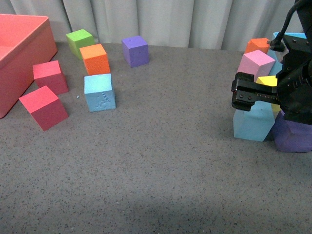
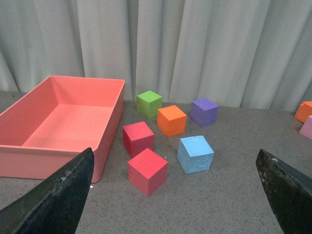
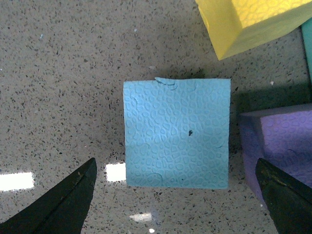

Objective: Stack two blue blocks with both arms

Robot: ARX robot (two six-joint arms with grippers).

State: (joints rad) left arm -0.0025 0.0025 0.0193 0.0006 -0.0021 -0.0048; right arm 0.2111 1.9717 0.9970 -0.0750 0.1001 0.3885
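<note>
- No text, label, brand, number or sign is being shown legibly in any view.
- Raised marks are being carried on the embossed blue block, left of centre in the front view, but no letter or digit is being made out in them.
- Only a tiny dark dot is being seen on the plain blue block.

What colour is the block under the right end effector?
The block is light blue with a dark dot, clearest in right wrist view.
</note>
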